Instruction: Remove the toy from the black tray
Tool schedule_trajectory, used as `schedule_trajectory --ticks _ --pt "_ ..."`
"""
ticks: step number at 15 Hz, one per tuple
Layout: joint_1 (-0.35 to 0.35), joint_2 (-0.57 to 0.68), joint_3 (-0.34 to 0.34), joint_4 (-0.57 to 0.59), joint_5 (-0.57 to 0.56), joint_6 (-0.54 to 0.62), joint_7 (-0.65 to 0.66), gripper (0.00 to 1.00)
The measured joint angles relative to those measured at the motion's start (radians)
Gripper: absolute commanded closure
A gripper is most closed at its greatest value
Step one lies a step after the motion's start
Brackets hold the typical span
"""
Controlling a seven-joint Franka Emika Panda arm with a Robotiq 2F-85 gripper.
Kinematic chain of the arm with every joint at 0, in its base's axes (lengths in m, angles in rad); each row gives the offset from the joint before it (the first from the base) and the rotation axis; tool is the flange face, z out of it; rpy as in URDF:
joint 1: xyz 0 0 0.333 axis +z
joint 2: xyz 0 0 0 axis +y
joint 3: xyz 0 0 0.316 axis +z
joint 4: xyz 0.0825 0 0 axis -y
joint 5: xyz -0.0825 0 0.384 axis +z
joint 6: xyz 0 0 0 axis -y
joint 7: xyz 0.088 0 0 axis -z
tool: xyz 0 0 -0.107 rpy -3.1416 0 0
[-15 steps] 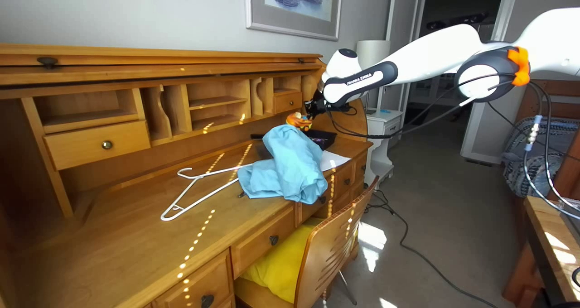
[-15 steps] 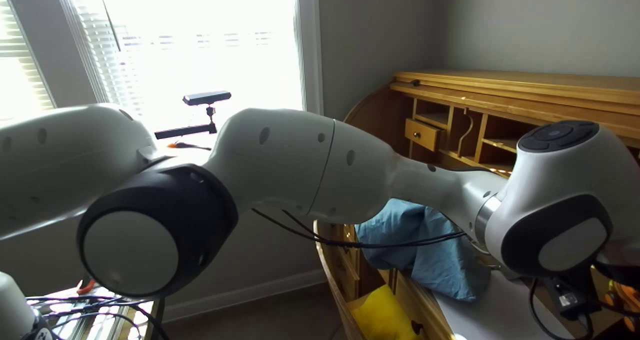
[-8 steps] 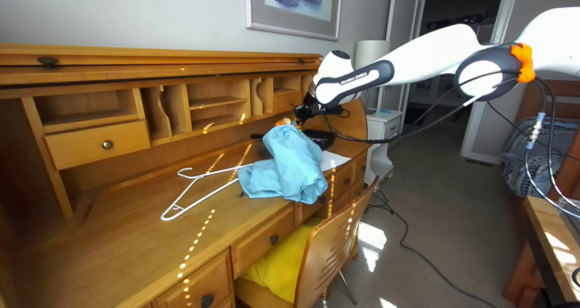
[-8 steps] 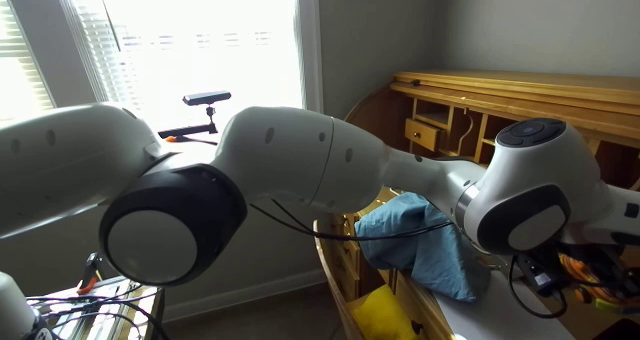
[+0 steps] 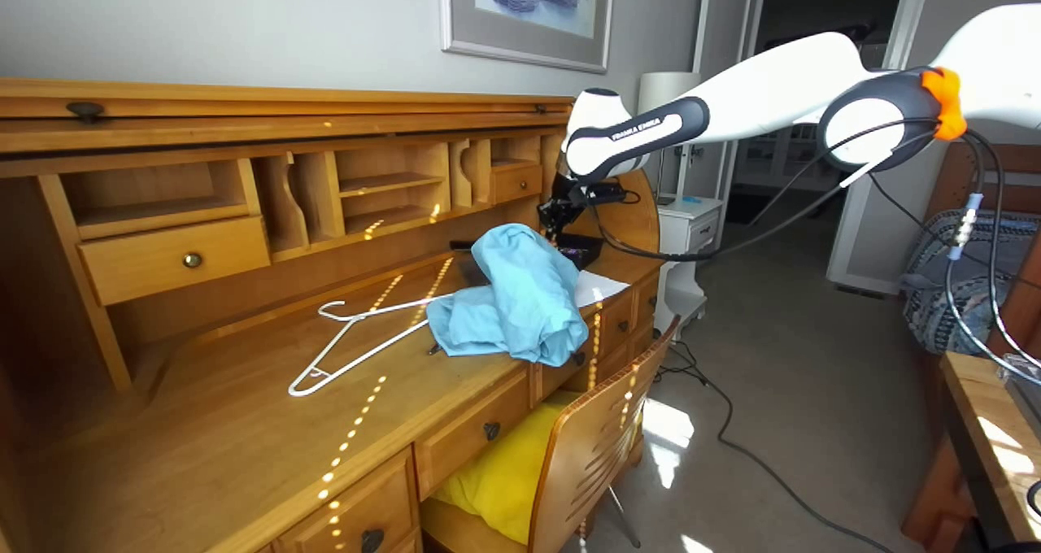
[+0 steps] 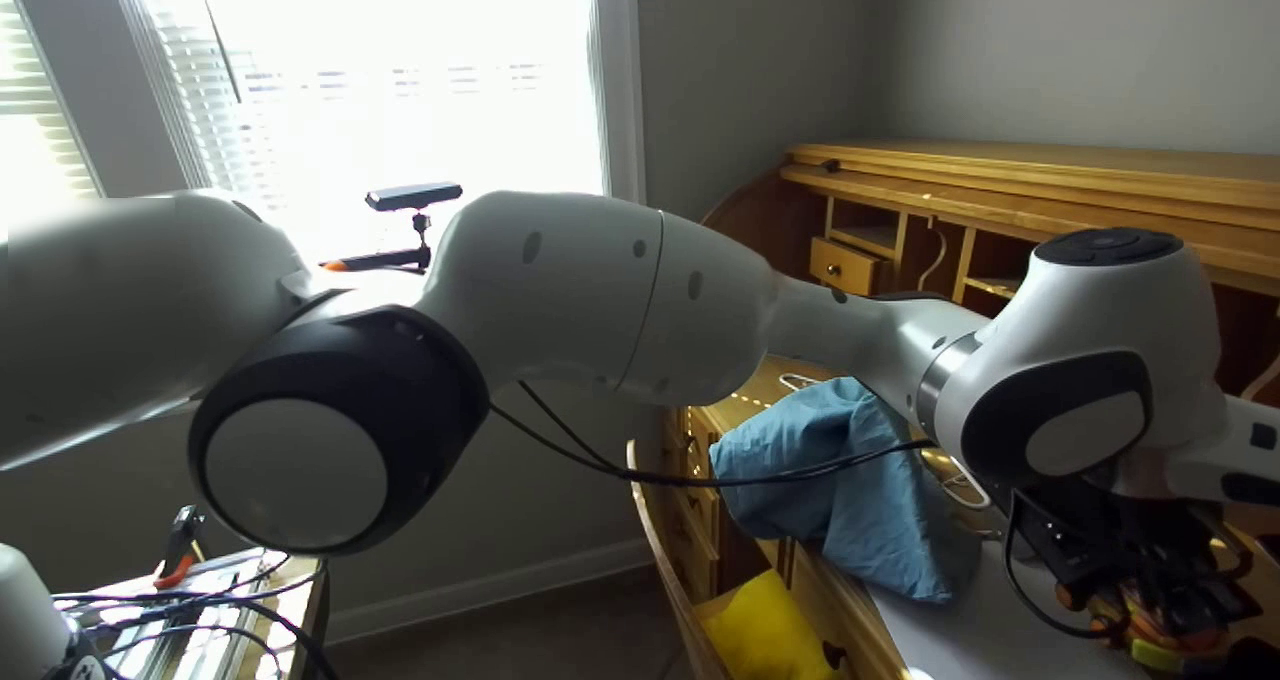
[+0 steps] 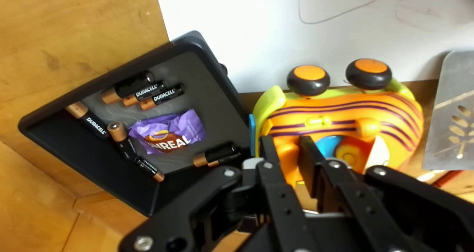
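The toy [image 7: 400,115] is orange with purple stripes, lime green edges and black-and-orange wheels. My gripper [image 7: 286,142] is shut on an orange knob of it, with one finger on each side. In the wrist view the toy is just right of the black tray [image 7: 83,159], outside its rim; I cannot tell whether it rests on the desk. In an exterior view the toy [image 6: 1180,650] shows below the gripper [image 6: 1190,600], partly cut off. In an exterior view the blue cloth hides the toy, and the gripper [image 5: 555,226] points down beside the tray [image 5: 587,252].
The tray holds several batteries [image 7: 98,122] and a purple wrapped snack [image 7: 166,131]. White paper [image 7: 251,15] and a grey metal piece [image 7: 450,133] lie near the toy. A blue cloth [image 5: 529,293] and a white hanger [image 5: 358,317] lie on the desk before the shelves [image 5: 390,183].
My gripper has come down with the toy and turned to point more steeply downward. The toy went from plain sight to behind the blue cloth in an exterior view. The cloth has not moved.
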Motion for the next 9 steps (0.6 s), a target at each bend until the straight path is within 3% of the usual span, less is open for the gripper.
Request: schedule_trajectory --ticks 9 --pt "-0.005 -0.027 0.014 0.0 0.0 -0.163 -0.101 0.95"
